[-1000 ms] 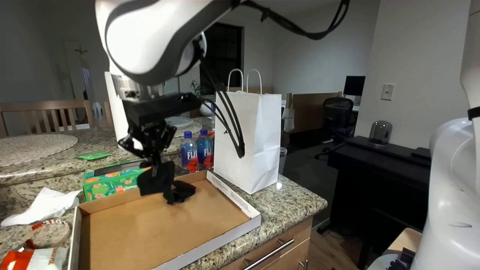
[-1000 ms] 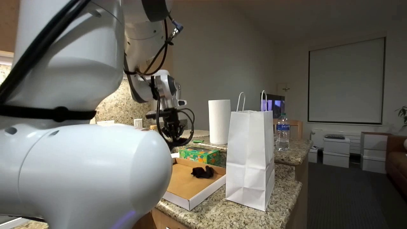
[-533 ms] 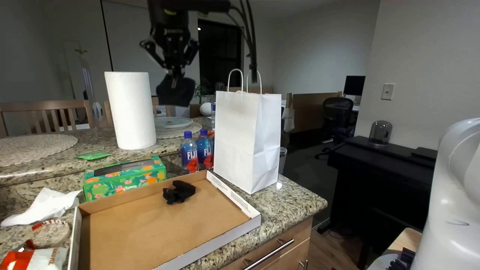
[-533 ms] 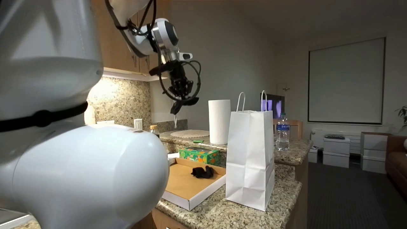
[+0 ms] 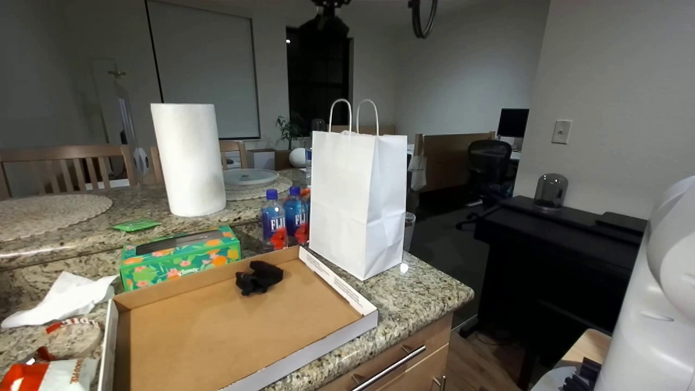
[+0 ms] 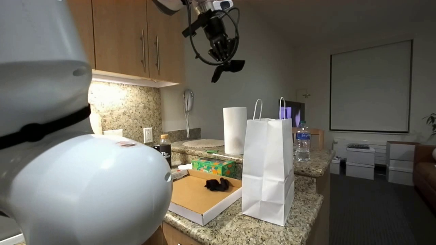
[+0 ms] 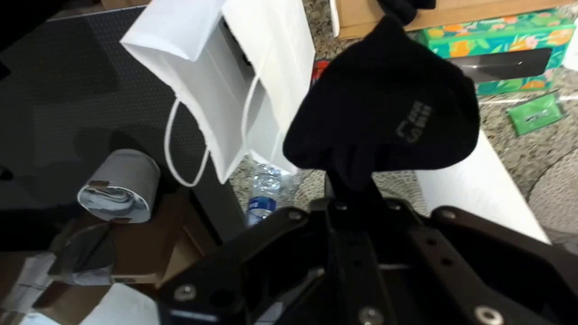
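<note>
My gripper (image 7: 354,183) is shut on a black cloth (image 7: 384,104) that looks like a sock, with faint grey lettering on it. In an exterior view the cloth (image 6: 231,66) hangs from the fingertips, high above the counter and in the air. Near the top edge of an exterior view the same cloth (image 5: 326,27) shows above and behind the white paper bag. That bag (image 5: 342,201) stands upright with two handles; from the wrist its top looks open. A second black cloth (image 5: 259,278) lies crumpled in a shallow cardboard box (image 5: 206,331), well below the gripper.
A floral tissue box (image 5: 182,258) sits behind the cardboard box. On the raised ledge stand a paper towel roll (image 5: 190,160) and a water bottle (image 6: 302,141). Fiji bottles (image 5: 273,222) are beside the bag. A green packet (image 5: 136,225) and a white tissue (image 5: 59,298) lie at left.
My gripper has risen from low over the cardboard box and moved sideways toward the bag, the black cloth held throughout. The second cloth and the bag have stayed put.
</note>
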`<state>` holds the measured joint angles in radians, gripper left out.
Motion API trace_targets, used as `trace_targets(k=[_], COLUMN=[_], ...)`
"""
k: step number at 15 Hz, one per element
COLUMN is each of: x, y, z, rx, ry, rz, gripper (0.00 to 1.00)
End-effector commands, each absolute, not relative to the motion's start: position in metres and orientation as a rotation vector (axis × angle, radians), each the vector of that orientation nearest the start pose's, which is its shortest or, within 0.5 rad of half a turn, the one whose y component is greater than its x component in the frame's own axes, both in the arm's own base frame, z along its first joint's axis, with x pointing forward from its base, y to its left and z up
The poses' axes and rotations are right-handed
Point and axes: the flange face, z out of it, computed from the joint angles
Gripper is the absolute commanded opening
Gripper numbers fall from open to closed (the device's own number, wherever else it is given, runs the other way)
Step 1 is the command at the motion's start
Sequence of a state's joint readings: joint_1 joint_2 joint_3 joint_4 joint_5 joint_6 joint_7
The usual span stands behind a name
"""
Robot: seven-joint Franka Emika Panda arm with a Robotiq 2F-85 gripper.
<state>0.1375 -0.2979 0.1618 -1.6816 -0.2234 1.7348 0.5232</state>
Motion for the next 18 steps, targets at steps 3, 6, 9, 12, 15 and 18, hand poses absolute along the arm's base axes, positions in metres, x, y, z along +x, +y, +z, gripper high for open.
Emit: trace_targets(k=[3,6,9,12,15,18], x=[0.478,0.494,0.511,0.526,0.535,0.537], y=[0.025,-0.004,0.000,0.007,0.016,0.026], z=[0.730,0.707,0.680,0.649,0.628,0.621], rx=[-3.095,-3.069,-3.103,-3.156,-3.195,-3.206], ry=[0.820,0.990,1.090,1.184,1.224,1.201], rz=[-0.622,-0.607,-0.655,-0.671,-0.653,-0.652], gripper=[0.08,0.08,0.08,0.08,0.08,0.35])
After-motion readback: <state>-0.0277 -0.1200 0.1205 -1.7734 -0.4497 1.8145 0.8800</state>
